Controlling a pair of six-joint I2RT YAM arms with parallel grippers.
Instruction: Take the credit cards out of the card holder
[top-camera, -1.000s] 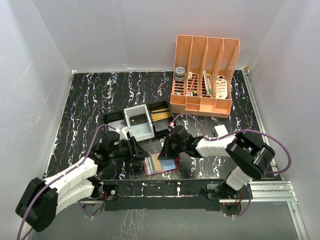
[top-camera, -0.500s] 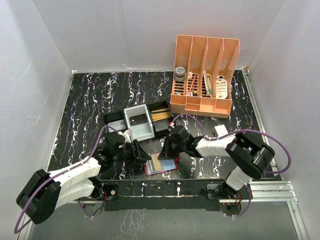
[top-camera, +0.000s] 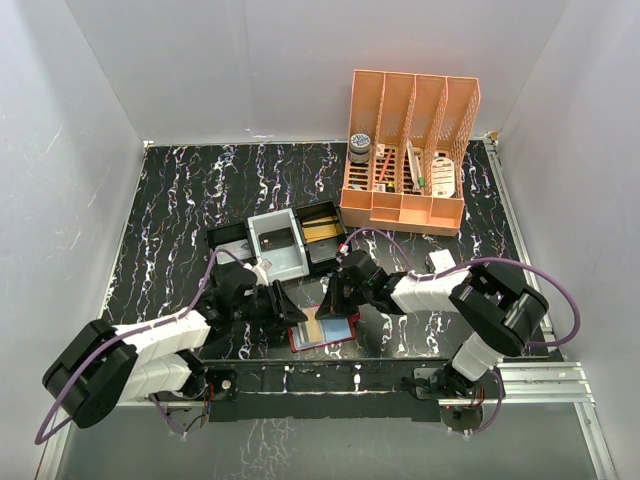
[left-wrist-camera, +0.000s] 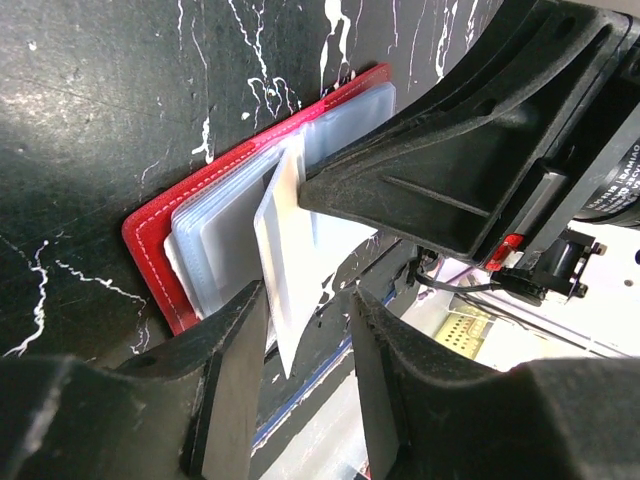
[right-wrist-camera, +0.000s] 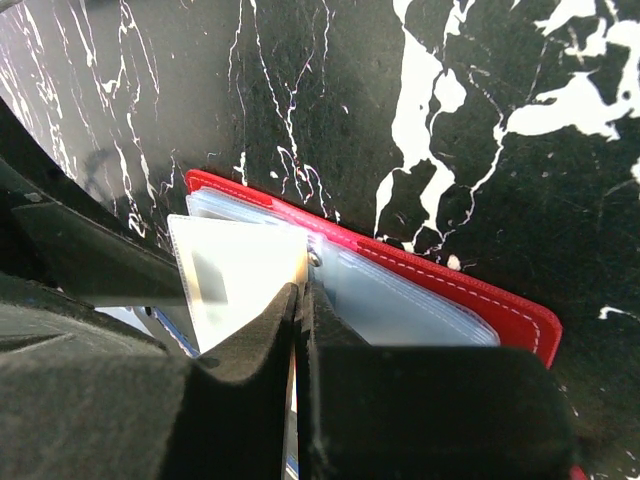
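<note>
Black marbled worktop (top-camera: 170, 220) is sitting inside white walls. Red card holder (top-camera: 322, 343) is lying open at 6 o'clock near the front edge, its clear sleeves facing up. One pale credit card (left-wrist-camera: 285, 235) is standing up out of the sleeves, tilted. Right fingers (right-wrist-camera: 260, 350) are pressing together, pinching that card's edge just above the holder. Left fingers (left-wrist-camera: 235, 370) are coming in from 9 o'clock and standing spread on either side of the card's free end, with a gap showing on the right side. Black tray (top-camera: 325, 235) with grey insert (top-camera: 277, 245) is sitting at 12 o'clock from the holder. Orange rack (top-camera: 405, 150) is standing at 1 o'clock. Small white box (top-camera: 440, 262) is lying at 3 o'clock.
</note>
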